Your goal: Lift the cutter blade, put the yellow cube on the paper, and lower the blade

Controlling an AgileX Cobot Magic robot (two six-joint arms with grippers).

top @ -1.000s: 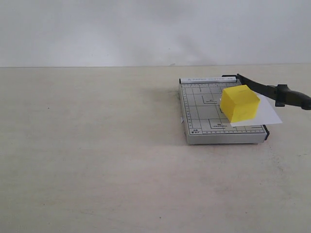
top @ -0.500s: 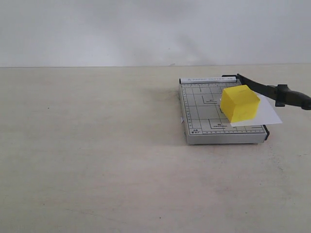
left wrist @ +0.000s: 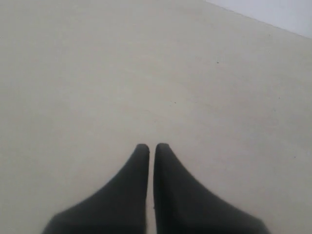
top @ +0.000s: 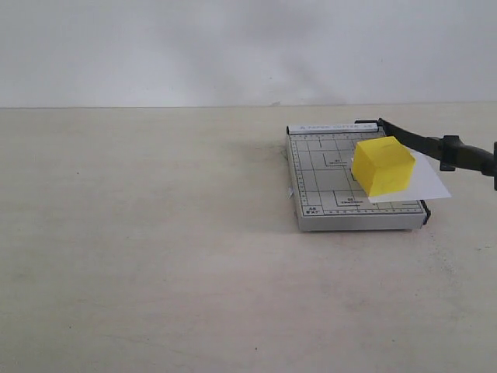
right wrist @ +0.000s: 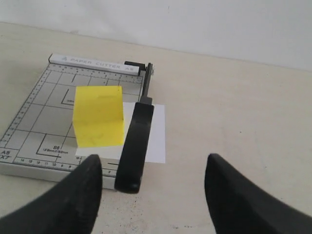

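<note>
The yellow cube sits on the white paper, which lies on the right side of the grey gridded cutter base and sticks out past its edge. The cutter blade slants up from its hinge at the base's far right corner, beside the cube. Its thick black handle hangs free. My right gripper is open just short of the handle's end and touches nothing. A dark sliver of the right gripper shows at the exterior view's right edge. My left gripper is shut over bare table.
The beige tabletop runs wide to the left of and in front of the cutter. A pale wall stands behind the table. Fine dark specks lie on the table under the right gripper.
A dark edge of the right gripper has come into the exterior view at the right, by the handle's end. Cube, paper and blade have not moved.
</note>
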